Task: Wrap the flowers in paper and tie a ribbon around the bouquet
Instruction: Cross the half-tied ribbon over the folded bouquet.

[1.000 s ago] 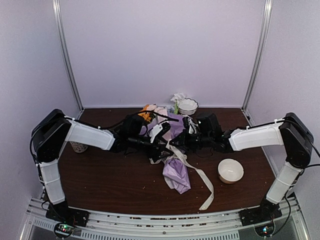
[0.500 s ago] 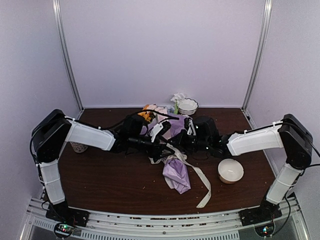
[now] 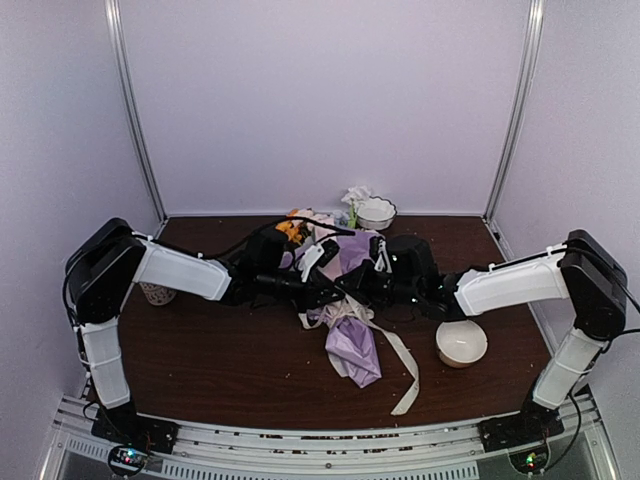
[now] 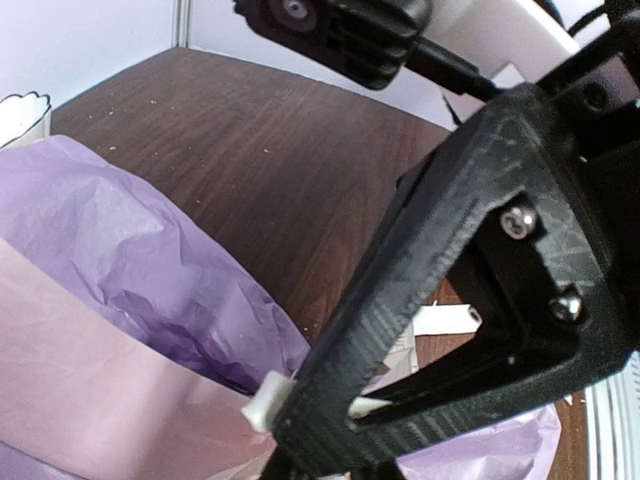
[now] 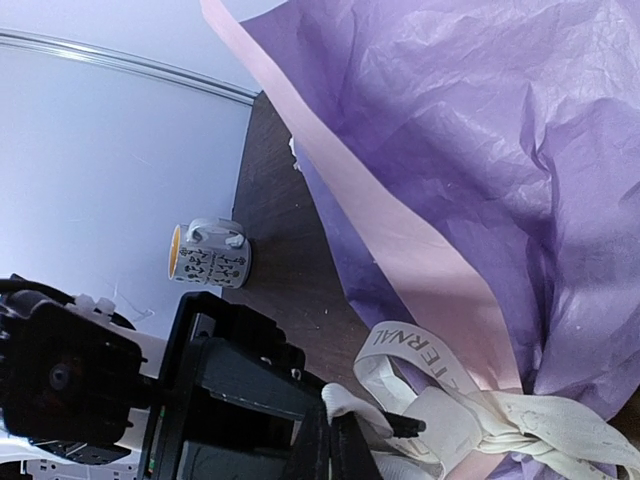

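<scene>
Bouquet (image 3: 352, 335) lies mid-surface (image 3: 220, 350) between the two wrists. Its narrow end points toward the near rail (image 3: 320, 442), and the flowers (image 3: 292, 227) poke out toward the back wall. The paper (image 4: 120, 260) is crinkled lilac with a pale pink fold stripe. The ribbon (image 5: 405, 350) is knotted against the pinched part of the paper. Its loose tail runs off right of the bouquet toward the near edge and stops short of the rail.

Right jaws: together, nipping a ribbon end just beside the knot. Left jaws: right at the paper with a white scrap at the tips, but I cannot tell if they're apart or together. Left arm (image 3: 180, 270) and right arm (image 3: 510, 280) both reach in low from the sides.

The surface is dark wood grain with light specks. You've got a round white bowl (image 3: 461, 342) right of the bouquet, near the ribbon tail but not touching. There's a scalloped bowl (image 3: 376, 212) at the back edge. A patterned mug (image 5: 208, 257) sits at the left, partly behind the left arm.

Room: plain pale walls, with metal uprights (image 3: 133, 110) at the back corners.
</scene>
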Motion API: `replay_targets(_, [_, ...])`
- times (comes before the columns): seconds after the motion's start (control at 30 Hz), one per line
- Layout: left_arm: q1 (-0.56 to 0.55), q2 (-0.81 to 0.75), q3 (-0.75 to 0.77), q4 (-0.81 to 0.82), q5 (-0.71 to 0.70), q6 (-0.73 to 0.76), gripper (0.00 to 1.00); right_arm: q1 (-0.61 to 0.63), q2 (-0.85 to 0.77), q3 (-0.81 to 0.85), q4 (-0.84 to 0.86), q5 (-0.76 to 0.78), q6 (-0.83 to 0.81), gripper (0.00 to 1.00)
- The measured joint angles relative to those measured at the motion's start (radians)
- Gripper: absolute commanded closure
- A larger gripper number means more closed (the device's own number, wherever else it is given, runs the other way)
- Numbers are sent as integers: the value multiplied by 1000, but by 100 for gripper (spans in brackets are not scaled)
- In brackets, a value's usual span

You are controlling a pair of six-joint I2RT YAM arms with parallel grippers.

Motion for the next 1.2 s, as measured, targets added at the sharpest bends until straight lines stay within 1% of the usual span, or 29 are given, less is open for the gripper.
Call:
replay_targets(0.03, [1,2,0,4,2,1,99,1,-2,-2,1,0,0,100])
replay_targets(0.07, [3,3,0,6,5,-1,100,2,-5,-3,2,0,1,100])
replay_targets(0.23, [5,5,0,18,24,0,100,6,-11,-5,2,4,1,99])
replay_targets(0.27, [5,5,0,18,26,0,100,6,-11,-5,2,4,1,93])
replay_targets(0.3, [5,5,0,18,27,0,100,6,-11,-5,2,4,1,84])
replay_targets(0.4, [5,5,0,17,28,1,100,6,-17,-5,-3,7,-6,59])
replay_targets(0.5, [5,5,0,14,28,17,100,6,-56,-3,-68,8,-69,51])
replay_targets(0.63, [5,5,-10,3,29,65,100,-11,-106,79,-232,-25,-228,48])
replay_targets(0.77, [6,1,-9,-18,33,118,100,-60,-125,159,-363,-136,-397,51])
replay_targets(0.87, [6,1,-9,-41,35,159,100,-95,-95,235,-483,-209,-528,51])
replay_targets(0.97, [8,1,-9,-49,36,181,100,-116,-61,288,-560,-250,-618,53])
replay_targets(1.13, [19,1,-9,-54,34,195,100,-134,-47,311,-665,-314,-766,56])
replay_targets(1.2, [26,1,-9,-54,36,196,100,-140,-42,323,-697,-345,-821,55])
